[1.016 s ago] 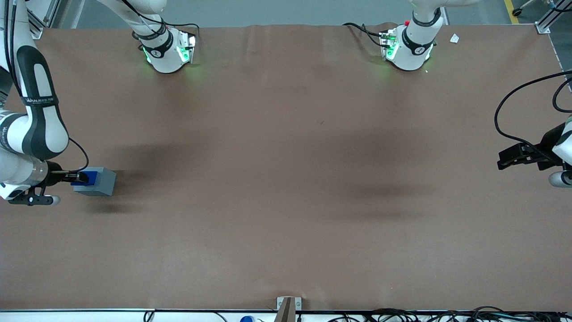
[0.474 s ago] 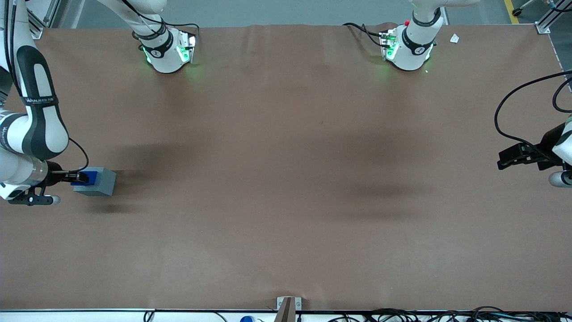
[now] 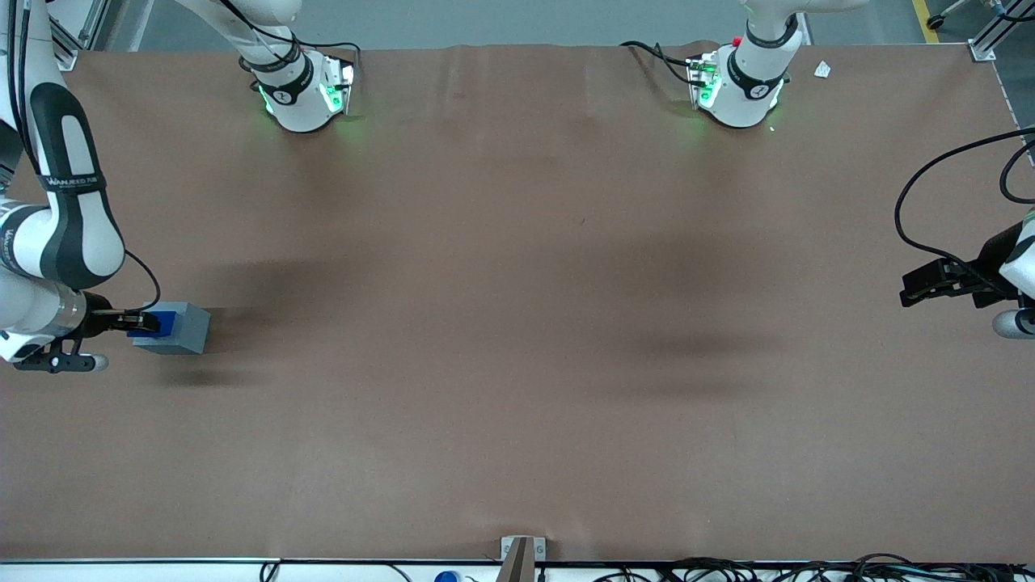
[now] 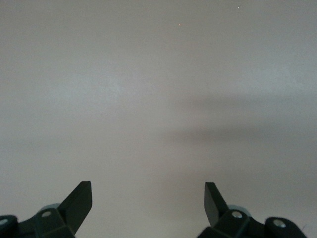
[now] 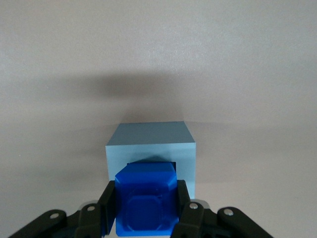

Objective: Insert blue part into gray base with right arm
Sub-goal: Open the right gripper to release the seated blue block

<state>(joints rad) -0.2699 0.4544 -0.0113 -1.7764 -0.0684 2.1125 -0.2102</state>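
Fingers (image 5: 108, 206) were seen clamped on two opposite flanks of the blue part (image 5: 146, 204); the gripper (image 5: 146, 210) was closed on it, directly above the base (image 5: 151, 144), at the working arm's end of the table (image 3: 517, 323).

Table: flat brown sheet, nothing else near the work. No obstruction was seen around the base.

Right arm (image 3: 61, 218): reached down from above, wrist well above the table in the front view.

Base: light-gray cube, sat flat on the table, square recess in the top face partly covered by the part. Judged rigid moulded plastic, light, and loose on the sheet, so it could be pushed or tipped by an off-centre press. It was not held by anything.

Part: in the front view (image 3: 163, 322) it showed at the base's top edge (image 3: 182, 330) on the gripper side. From the wrist view it was lined up over the recess, sides roughly parallel to the recess walls. How far it had gone in could not be told. Judged hard, smooth and light, with no give; slip in the pads was thought possible if it jammed. Chamfered corners were visible, likely to help lead-in.

Hold: flat side faces, as taken, were judged right; the grip was high enough for the lower body to clear the recess rim. A straight, gentle press was judged best.
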